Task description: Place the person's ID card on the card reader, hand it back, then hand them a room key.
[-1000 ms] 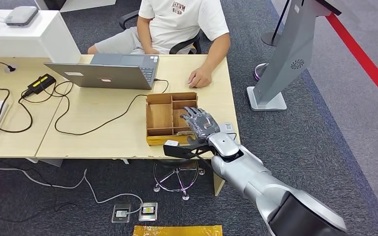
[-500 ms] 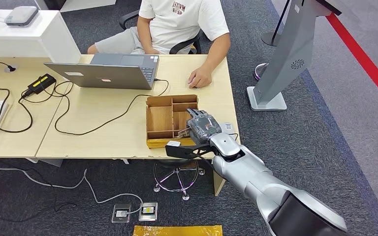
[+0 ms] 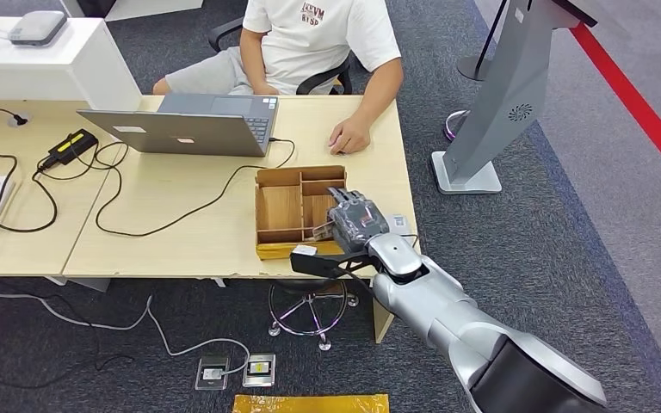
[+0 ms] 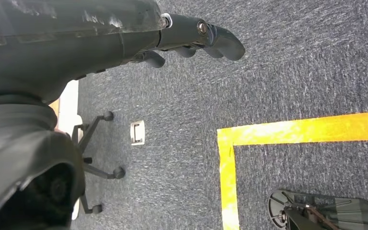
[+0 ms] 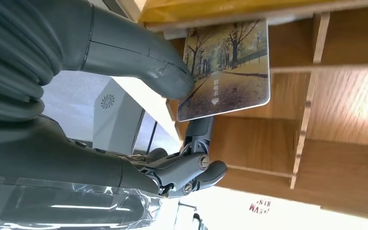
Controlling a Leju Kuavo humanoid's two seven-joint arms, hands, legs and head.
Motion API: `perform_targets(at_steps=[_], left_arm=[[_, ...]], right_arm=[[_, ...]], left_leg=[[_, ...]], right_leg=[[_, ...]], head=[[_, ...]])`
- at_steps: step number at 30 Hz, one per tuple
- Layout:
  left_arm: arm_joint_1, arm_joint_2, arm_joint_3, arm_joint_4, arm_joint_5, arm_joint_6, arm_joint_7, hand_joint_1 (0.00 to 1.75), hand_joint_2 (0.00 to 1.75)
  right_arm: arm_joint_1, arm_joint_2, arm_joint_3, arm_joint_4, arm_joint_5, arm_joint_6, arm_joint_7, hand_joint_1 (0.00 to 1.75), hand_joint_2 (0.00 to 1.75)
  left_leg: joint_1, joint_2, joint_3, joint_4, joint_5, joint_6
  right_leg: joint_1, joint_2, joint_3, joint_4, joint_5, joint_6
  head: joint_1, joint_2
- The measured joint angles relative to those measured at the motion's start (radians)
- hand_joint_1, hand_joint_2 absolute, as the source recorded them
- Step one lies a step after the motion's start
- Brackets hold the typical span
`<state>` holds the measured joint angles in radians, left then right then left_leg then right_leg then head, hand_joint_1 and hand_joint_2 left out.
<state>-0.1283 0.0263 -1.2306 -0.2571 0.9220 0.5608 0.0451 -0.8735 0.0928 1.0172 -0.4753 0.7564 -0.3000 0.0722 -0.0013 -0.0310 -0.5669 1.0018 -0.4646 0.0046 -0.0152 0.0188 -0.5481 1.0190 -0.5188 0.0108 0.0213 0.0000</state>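
Having curled from spread fingers, the right hand (image 5: 172, 91) is now pinching the room key (image 5: 227, 67) inside the wooden tray (image 3: 280, 206), readying the handover.

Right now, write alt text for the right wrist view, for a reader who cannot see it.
The robot's right hand pinches a room key card printed with an autumn tree avenue, thumb on its face, just above a compartment of the wooden divided box. The seated person's white shirt shows beyond.
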Motion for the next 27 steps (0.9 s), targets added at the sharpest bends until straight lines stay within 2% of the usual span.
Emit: perform_targets(at_steps=[11,20,27], left_arm=[[0.000,0.000,0.000,0.000,-0.006,0.003,0.000,0.00,0.00],[0.001,-0.001,0.000,0.000,-0.007,0.003,0.000,0.00,0.00],[0.001,-0.002,0.000,0.000,-0.007,0.004,0.000,0.00,0.00]], right_arm=[[-0.053,-0.023,-0.025,-0.044,-0.060,-0.122,0.037,1.75,1.75],[-0.109,-0.071,-0.067,-0.146,-0.092,-0.121,0.072,1.75,1.75],[-0.123,-0.087,-0.087,-0.176,-0.078,-0.091,0.076,1.75,1.75]], left_leg=[[0.000,0.000,0.000,0.000,0.000,0.000],[0.000,0.000,0.000,0.000,0.001,-0.001],[0.000,0.001,0.000,0.000,0.001,-0.001]], right_leg=[[0.000,0.000,0.000,0.000,0.001,-0.001],[0.000,0.000,0.000,0.000,0.001,-0.001],[0.000,0.000,0.000,0.000,0.001,-0.001]], head=[[0.000,0.000],[0.000,0.000],[0.000,0.000]])
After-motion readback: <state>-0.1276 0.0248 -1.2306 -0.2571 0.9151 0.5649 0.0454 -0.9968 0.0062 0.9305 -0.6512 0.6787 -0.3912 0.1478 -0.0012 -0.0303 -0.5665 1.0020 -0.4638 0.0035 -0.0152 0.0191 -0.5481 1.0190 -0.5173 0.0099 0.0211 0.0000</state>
